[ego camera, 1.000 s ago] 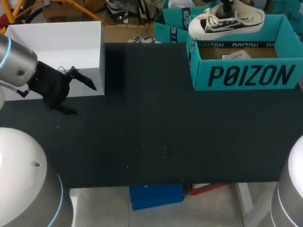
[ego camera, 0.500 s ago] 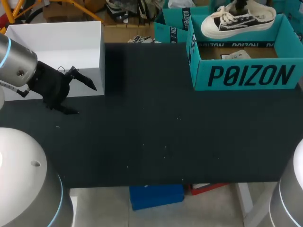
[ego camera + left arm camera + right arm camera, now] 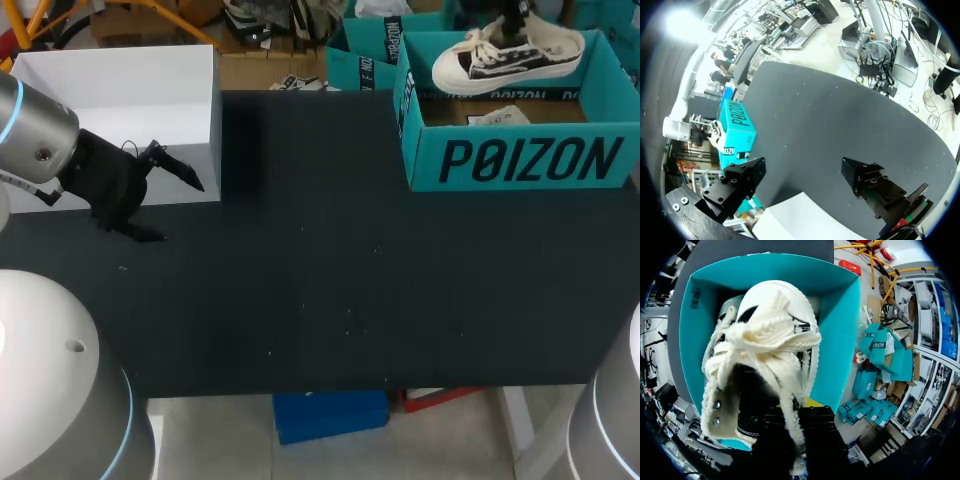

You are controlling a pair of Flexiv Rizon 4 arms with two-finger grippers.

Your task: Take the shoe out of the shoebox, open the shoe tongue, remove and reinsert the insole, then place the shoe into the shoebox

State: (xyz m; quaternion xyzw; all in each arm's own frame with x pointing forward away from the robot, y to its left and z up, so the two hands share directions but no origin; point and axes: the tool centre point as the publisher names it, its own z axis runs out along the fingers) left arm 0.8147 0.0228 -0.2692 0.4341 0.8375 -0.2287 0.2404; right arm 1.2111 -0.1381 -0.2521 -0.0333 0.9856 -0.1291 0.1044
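Note:
A white canvas shoe (image 3: 505, 55) with black stripes and cream laces hangs over the open teal shoebox (image 3: 520, 160) at the table's far right corner. My right gripper (image 3: 513, 25) comes down on it from above and is shut on the shoe's collar. In the right wrist view the shoe (image 3: 765, 340) dangles toe-down from the right gripper (image 3: 787, 410), and the shoebox (image 3: 840, 340) lies under it. My left gripper (image 3: 165, 205) rests open and empty at the table's left, beside a white box. Its own view shows the left gripper (image 3: 805, 180) with black fingers wide apart.
An open white box (image 3: 130, 95) stands at the far left, just behind the left gripper. A paper slip (image 3: 497, 116) lies inside the shoebox. More teal boxes (image 3: 365, 55) sit behind the table's far edge. Dark tabletop (image 3: 340, 270) stretches between the arms.
The right gripper has carried the shoe to the right and lowered it closer to the shoebox. The left arm has not moved.

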